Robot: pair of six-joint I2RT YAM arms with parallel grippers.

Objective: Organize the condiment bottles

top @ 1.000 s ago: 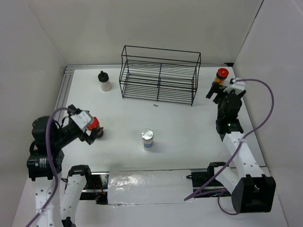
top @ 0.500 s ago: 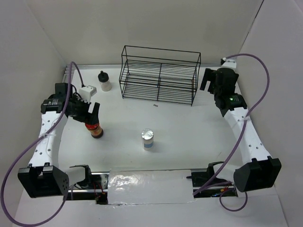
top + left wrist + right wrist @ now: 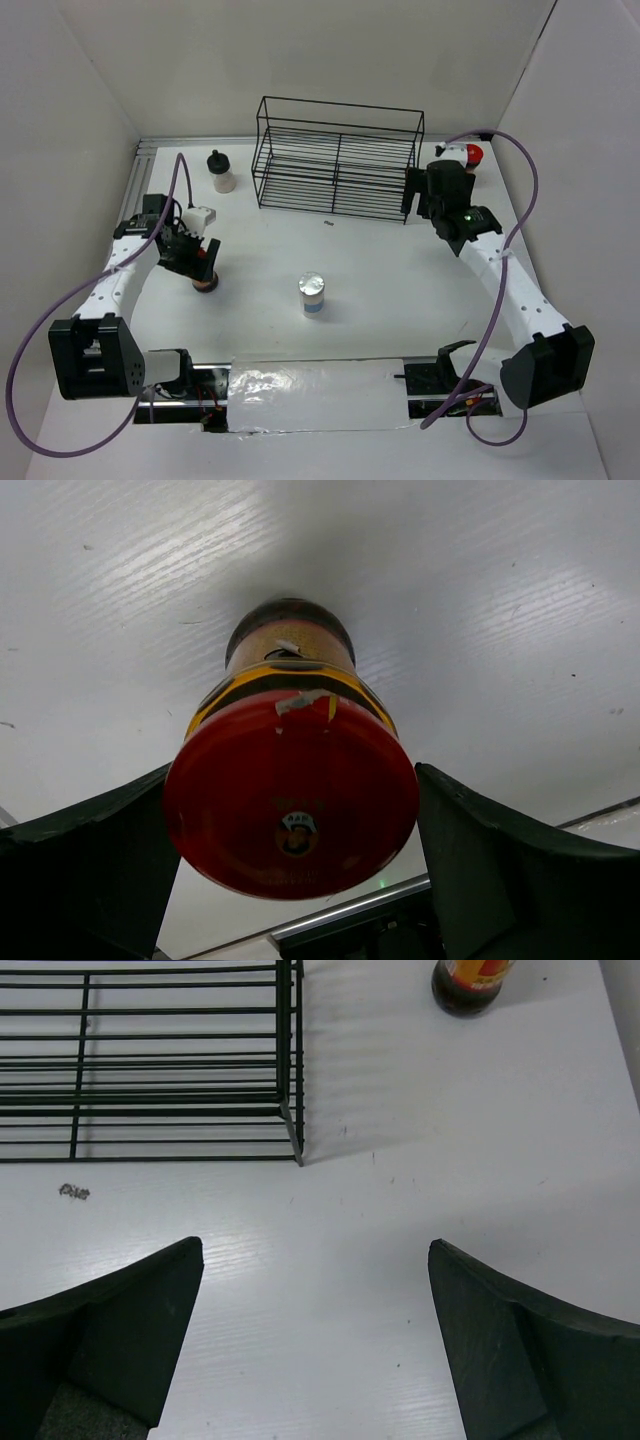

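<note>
Hidden from above: the left-hand dark-brown jar with a red lid and yellow band (image 3: 205, 283) shows only its base below the left gripper (image 3: 196, 256) and a bit of its lid between the fingers. The right-hand dark-brown jar with a red lid (image 3: 471, 154) shows little more than that lid.
Cut off: the right wrist view catches only the dark bottom and a strip of label of the right-hand jar, at the top edge.
Hard to tell: whether the left fingers (image 3: 90, 850) touch the left-hand jar's lid. No clear gap shows on either side; it is too close to judge.
Left gripper: spread wide, one finger on each side of the upright left-hand jar, with the lid between the tips.
Right gripper (image 3: 315, 1250): spread wide over the bare white table (image 3: 320, 1360), nothing between the fingers. The right-hand jar stands ahead, well apart and off to one side, past the corner of the black wire rack (image 3: 337, 160).
Other bottles: the whitish black-capped bottle (image 3: 221, 171) stands left of the rack. The white blue-labelled bottle (image 3: 312, 294) stands mid-table, apart from both grippers.
</note>
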